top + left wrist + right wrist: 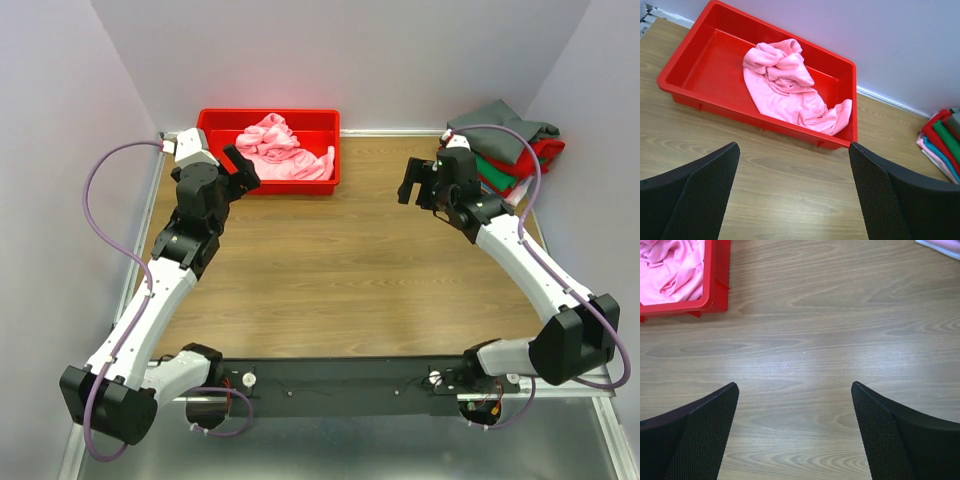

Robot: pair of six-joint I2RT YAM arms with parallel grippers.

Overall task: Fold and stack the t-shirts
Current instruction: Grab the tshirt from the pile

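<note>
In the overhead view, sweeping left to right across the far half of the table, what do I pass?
Red tray holding the crumpled pink t-shirt → right gripper, open and empty → stack of folded t-shirts at the far right corner. The left gripper overlaps the tray's front, so it is left out.

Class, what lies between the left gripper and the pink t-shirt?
Ahead of the left gripper: bare table, then the red tray's near wall before the pink t-shirt. Left wrist view.

My left arm [165, 300] and right arm [520, 250] show white link shells with black joint housings, each trailed by a looping purple cable [92, 185]. My left gripper [794, 145] and right gripper [795, 385] carry broad black fingers [700, 195] with fine mesh-textured faces.
</note>
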